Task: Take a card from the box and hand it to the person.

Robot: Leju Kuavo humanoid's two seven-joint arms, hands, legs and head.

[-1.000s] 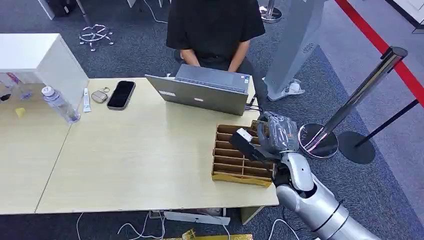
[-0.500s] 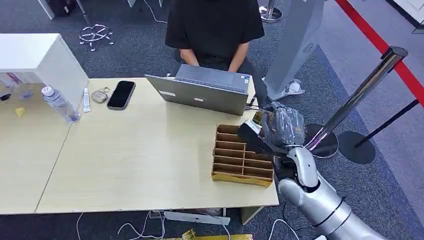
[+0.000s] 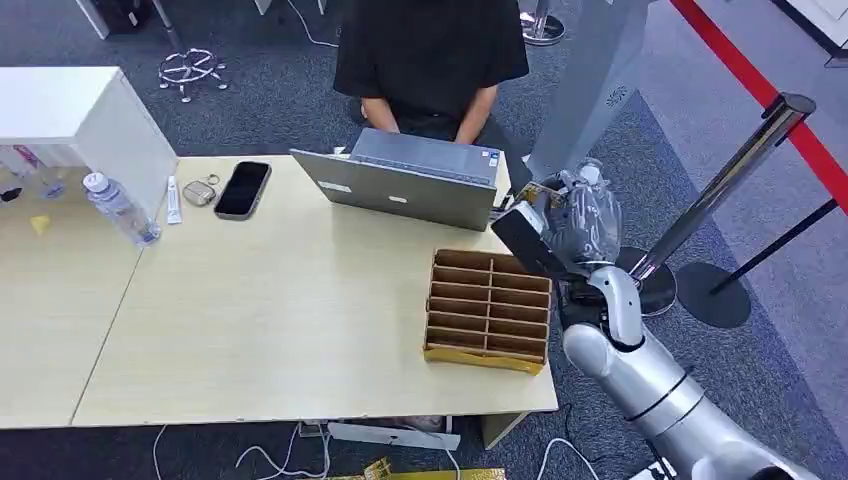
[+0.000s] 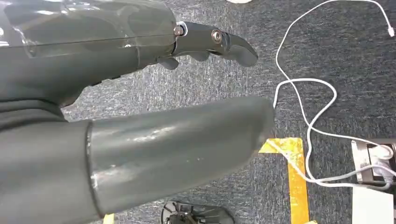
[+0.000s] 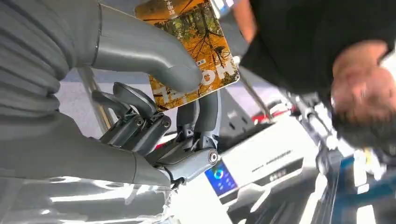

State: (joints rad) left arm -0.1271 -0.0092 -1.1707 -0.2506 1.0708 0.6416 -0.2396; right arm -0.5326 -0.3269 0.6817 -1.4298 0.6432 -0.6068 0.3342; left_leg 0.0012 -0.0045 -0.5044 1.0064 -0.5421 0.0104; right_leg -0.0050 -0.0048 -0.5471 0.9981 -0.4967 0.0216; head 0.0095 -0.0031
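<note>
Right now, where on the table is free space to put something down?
Free: the wide patch of table between phone, laptop and box. Crowded: the far left corner around the bottle, and the box's right side near the right hand.

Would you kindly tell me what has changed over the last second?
The right robot hand, gripping the card, has risen off the box and moved past its far edge, toward the person. The box, laptop, phone and bottle stayed put.

The card is cut off by the frame edge in the right wrist view, and the thumb covers part of its print. The person is cut off above the shoulders in the head view.
</note>
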